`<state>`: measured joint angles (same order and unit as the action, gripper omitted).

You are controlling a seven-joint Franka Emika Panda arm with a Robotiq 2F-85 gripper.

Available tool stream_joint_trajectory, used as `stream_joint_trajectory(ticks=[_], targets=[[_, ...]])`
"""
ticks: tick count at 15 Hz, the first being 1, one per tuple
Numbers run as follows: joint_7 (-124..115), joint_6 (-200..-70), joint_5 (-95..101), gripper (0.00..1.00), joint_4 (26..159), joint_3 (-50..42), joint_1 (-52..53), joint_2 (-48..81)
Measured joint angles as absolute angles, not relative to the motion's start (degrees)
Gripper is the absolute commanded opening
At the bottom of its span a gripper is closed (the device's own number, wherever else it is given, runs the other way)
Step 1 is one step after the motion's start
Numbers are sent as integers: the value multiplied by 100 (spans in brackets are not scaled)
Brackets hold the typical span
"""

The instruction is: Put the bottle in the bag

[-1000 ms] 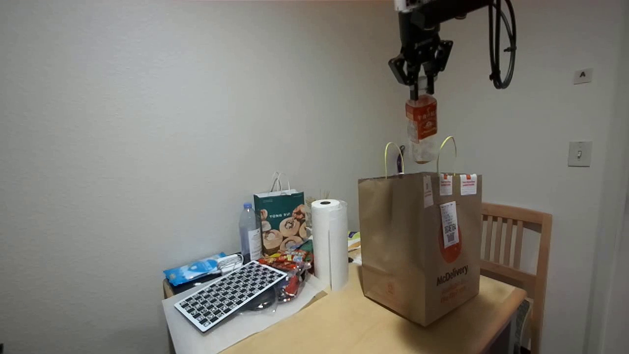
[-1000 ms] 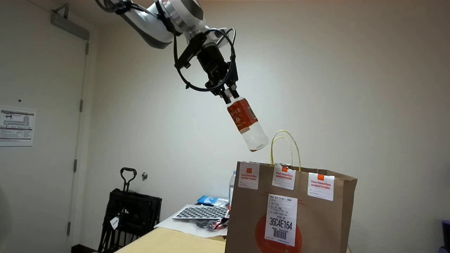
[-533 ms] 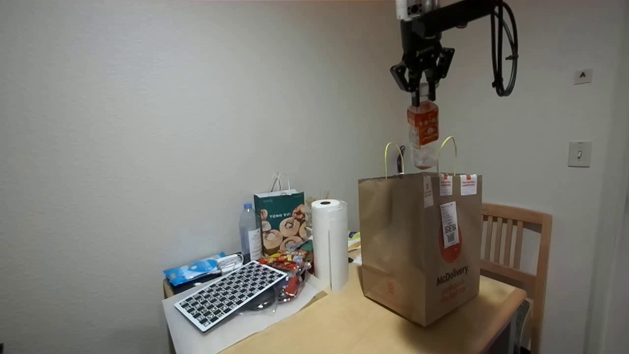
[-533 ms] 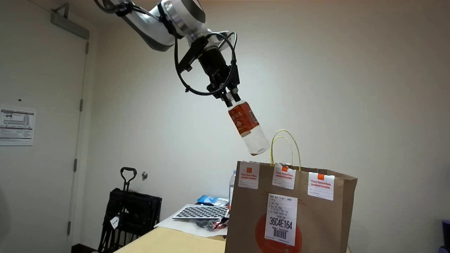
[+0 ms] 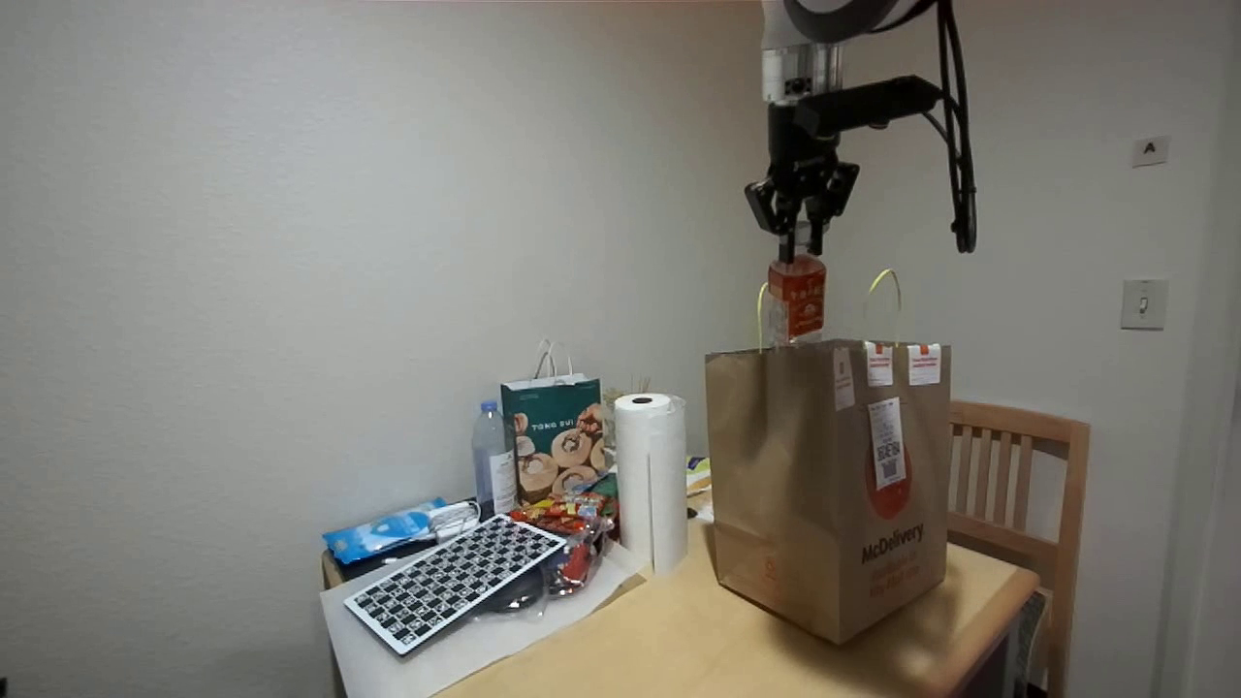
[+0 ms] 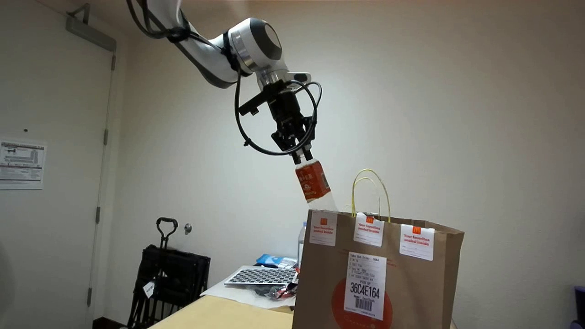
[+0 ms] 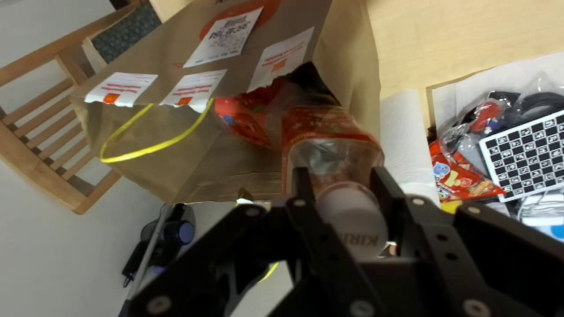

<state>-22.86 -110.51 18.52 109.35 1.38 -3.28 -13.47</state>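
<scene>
One tool (image 6: 303,158) is gripping the bottle (image 6: 314,183), whose five-o'clock tilt in an exterior view is risking snagging the bag (image 6: 402,278).

Arm (image 6: 205,57) slopes down from above in both exterior views; hand (image 6: 302,158) at lower end, tilted, pointing downward; fingers (image 7: 303,182) clamped, narrow gap between.
</scene>
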Motion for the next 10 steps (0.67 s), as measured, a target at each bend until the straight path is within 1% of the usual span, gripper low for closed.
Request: stream_joint_trajectory(ticks=[10], targets=[[-2041,-10983,1765,13,10966,83,-325,-851]])
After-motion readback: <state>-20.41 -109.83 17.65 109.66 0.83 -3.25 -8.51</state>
